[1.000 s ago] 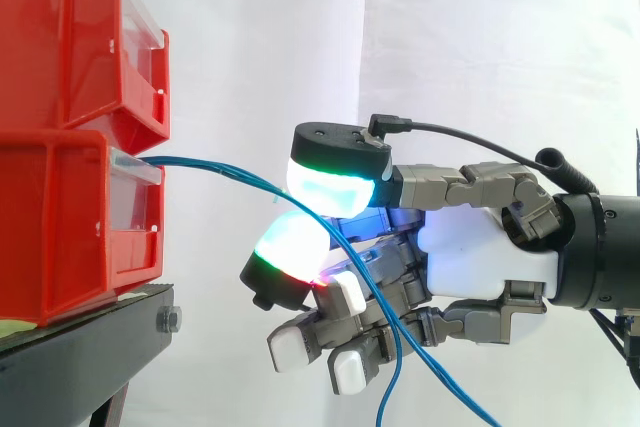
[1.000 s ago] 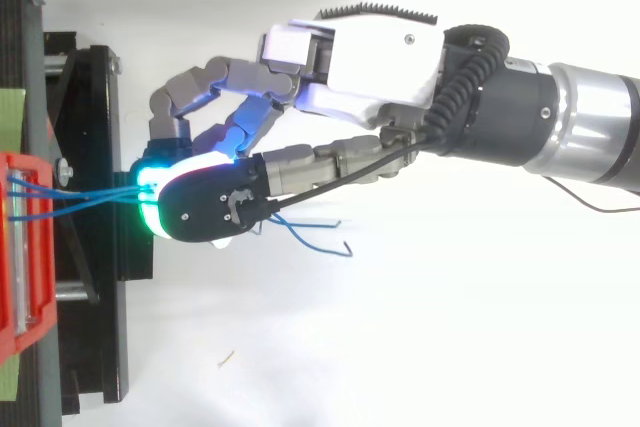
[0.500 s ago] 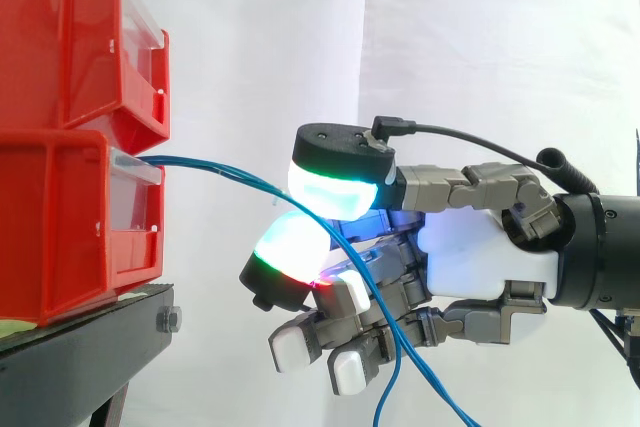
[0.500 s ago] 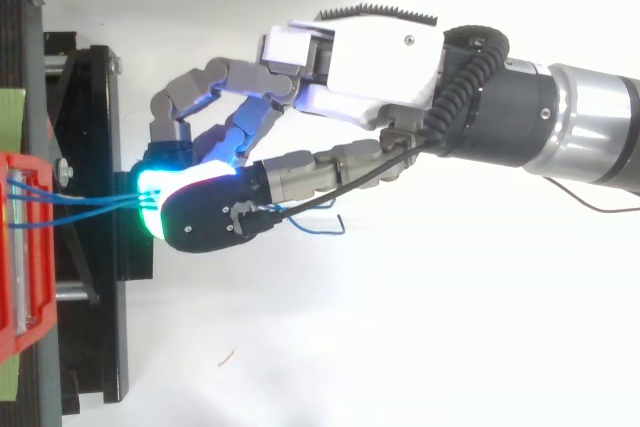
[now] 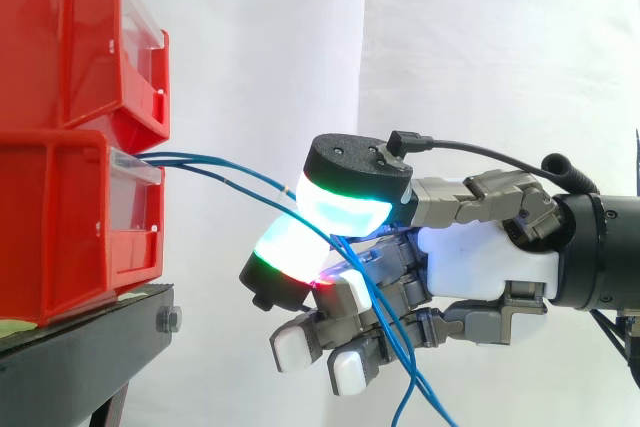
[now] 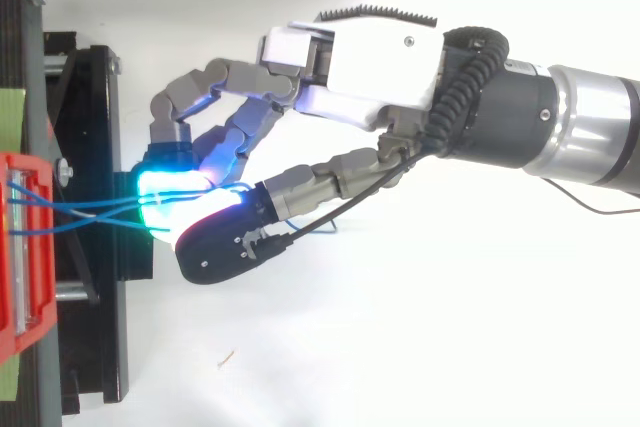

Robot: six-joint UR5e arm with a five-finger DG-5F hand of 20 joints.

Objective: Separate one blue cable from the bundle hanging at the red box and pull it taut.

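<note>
**Blue cables caught between thumb and finger, off the lower bin**

Far left, side view: 2 red bins stacked. The upper red bin [image 5: 70,47] sits on the lower red bin [image 5: 60,227]. The lower one stands on 1 black stand [image 5: 80,347], its front almost flush with the stand's edge nearest the arm. A white curtain [image 5: 260,27] hangs behind everything.

The blue cables [image 5: 222,177] leave the front lip of the lower bin. In the side view, 2 strands are clearly apart at the bin. From above I count what looks like 3, fanned at the bin and drawing together toward the fingers. They run clear of the stand's edge, sloping down and right with a slight upward bow, not straight.

Middle: 1 hand [image 5: 480,262], reaching in from the right, fingers toward the bins. Its fingers are curled. The thumb pad [image 5: 350,209], glowing green and cyan, is closed down over one fingertip pad [image 5: 288,247], which glows white with a red and green rim. The strands pass between the two pads. How many are actually nipped I cannot tell. 3 more fingers curl underneath, their pads white.

Past the pinch, the strands drop loose across the curled fingers and out of the bottom of the side view.
</note>
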